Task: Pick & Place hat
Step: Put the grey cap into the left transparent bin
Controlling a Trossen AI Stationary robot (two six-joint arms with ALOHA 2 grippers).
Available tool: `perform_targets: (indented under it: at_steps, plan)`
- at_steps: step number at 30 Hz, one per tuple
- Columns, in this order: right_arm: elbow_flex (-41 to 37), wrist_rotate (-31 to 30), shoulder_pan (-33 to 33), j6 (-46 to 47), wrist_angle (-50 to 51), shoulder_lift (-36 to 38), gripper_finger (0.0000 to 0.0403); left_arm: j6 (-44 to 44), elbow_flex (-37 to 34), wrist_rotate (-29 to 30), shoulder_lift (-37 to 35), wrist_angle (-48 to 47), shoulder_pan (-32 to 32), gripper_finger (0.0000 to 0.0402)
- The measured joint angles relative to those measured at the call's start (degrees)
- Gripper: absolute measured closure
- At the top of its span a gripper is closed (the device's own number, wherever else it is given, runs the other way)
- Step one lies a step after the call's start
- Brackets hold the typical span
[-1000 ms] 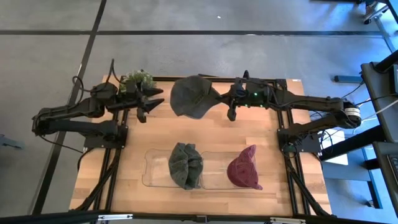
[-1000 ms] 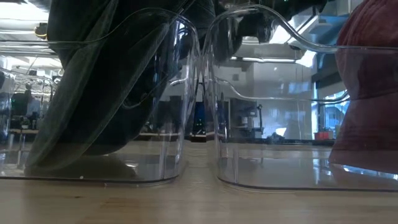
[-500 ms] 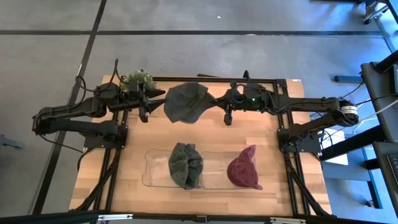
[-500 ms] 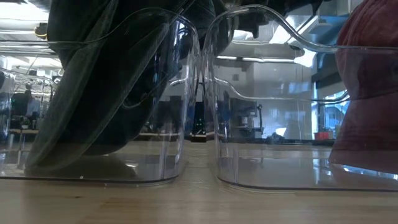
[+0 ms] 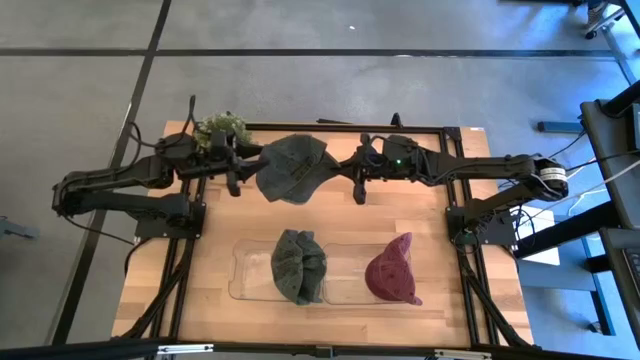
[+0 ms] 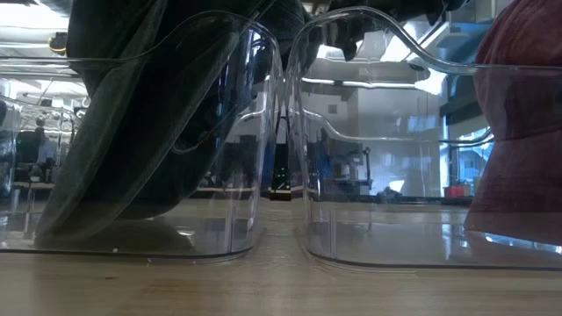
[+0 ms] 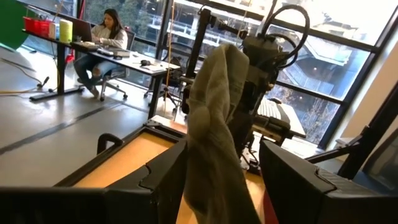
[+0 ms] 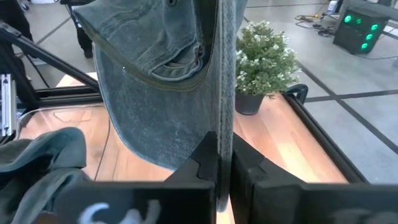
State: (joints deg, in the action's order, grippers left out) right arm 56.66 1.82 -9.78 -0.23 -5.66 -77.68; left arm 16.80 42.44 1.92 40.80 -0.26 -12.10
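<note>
A grey-green denim hat (image 5: 290,168) hangs above the far half of the table between my two grippers. My right gripper (image 5: 342,172) comes level from the table's right and is shut on it. My left gripper (image 5: 250,168) comes level from the left and is open. In the left wrist view the hat (image 7: 214,124) hangs down in the gap between that gripper's two fingers (image 7: 165,180). My left gripper's fingers stand on either side of the hat's left part; I cannot tell whether they touch it. My right gripper pinches the hat's right edge (image 8: 225,118) between its two shut fingers, coming level from the table's right. The cloth shows edge-on there; how many layers, I cannot tell. The hat is lifted clear of the table.
Two clear bins stand side by side near the table's front edge. The left bin (image 5: 245,275) holds a dark green hat (image 5: 298,265), the right bin (image 5: 340,280) a maroon cap (image 5: 393,270). A small potted plant (image 5: 222,127) stands at the far left corner.
My right gripper has carried the hat toward the table's left, up to my left gripper. The hat's left part now hangs between the left gripper's open fingers. The hat has stayed clear of the table.
</note>
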Motion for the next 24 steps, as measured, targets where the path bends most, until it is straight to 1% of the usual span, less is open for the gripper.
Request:
perform_targets:
  at_steps: [3, 8, 12, 15, 19, 24]
  plan:
    - [0.0, 1.4, 0.0, 0.0, 0.2, 0.0, 0.0387, 0.0, 0.0, 0.0, 0.7, 0.1, 0.0, 0.0208]
    - [0.0, 1.9, 0.4, 0.0, 0.3, 0.0, 0.0387, 0.0, 0.0, 0.6, 1.6, 0.0, 0.0, 0.021]
    - [0.0, 1.9, 0.3, 0.1, 1.4, 0.0, 0.0387, 0.0, 0.0, 0.6, 1.8, 1.8, 0.0, 0.0218]
    - [0.0, 1.9, 0.3, 0.1, 1.3, 0.0, 0.0387, 0.0, 0.0, 0.6, 1.7, 4.1, 0.0, 0.0228]
    - [0.0, 1.9, 0.4, 0.1, 1.3, 0.0, 0.0387, 0.0, 0.0, 0.6, 1.9, 3.8, 0.0, 0.0245]
    - [0.0, 1.9, 0.4, 0.2, 1.3, 0.0, 0.0387, 0.0, 0.0, 0.6, 2.3, 3.7, 0.0, 0.0275]
